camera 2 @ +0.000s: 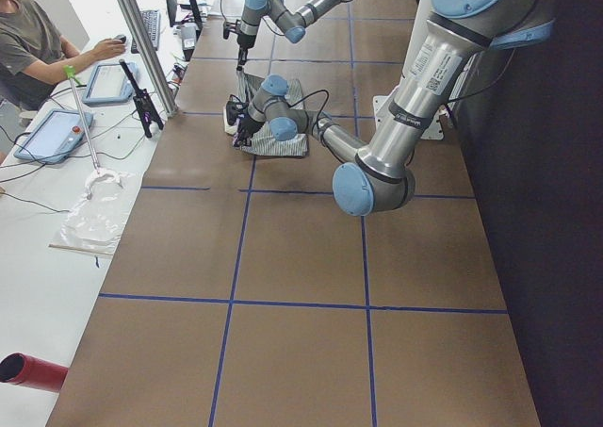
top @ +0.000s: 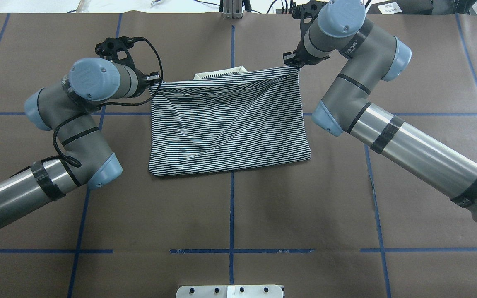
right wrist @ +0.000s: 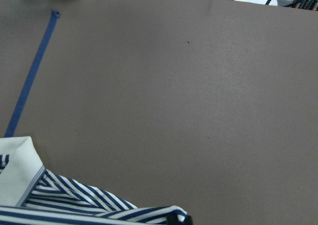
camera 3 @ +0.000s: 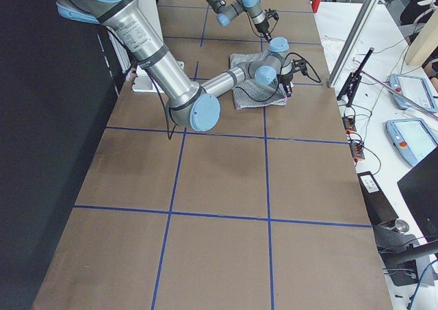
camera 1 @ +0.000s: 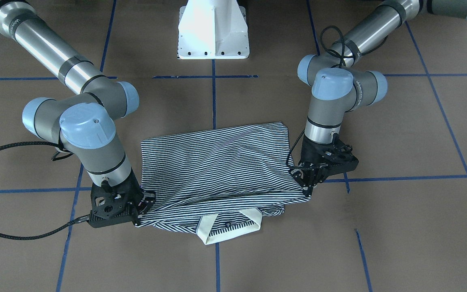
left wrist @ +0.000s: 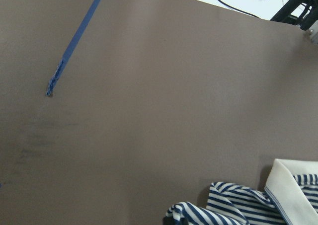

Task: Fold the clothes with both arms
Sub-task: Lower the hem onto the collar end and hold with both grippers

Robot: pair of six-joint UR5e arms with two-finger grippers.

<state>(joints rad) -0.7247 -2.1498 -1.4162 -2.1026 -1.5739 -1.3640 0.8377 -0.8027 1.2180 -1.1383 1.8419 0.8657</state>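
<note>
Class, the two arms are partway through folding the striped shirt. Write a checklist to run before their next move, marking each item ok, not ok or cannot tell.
1. Left gripper holding a shirt corner: ok.
2. Right gripper holding the other corner: ok.
3. Edge between them stretched straight: ok.
4. Top layer smooth: not ok, diagonal creases run across it.
5. Collar tucked under: not ok, it sticks out.
6. How many layers each gripper pinches: cannot tell.
</note>
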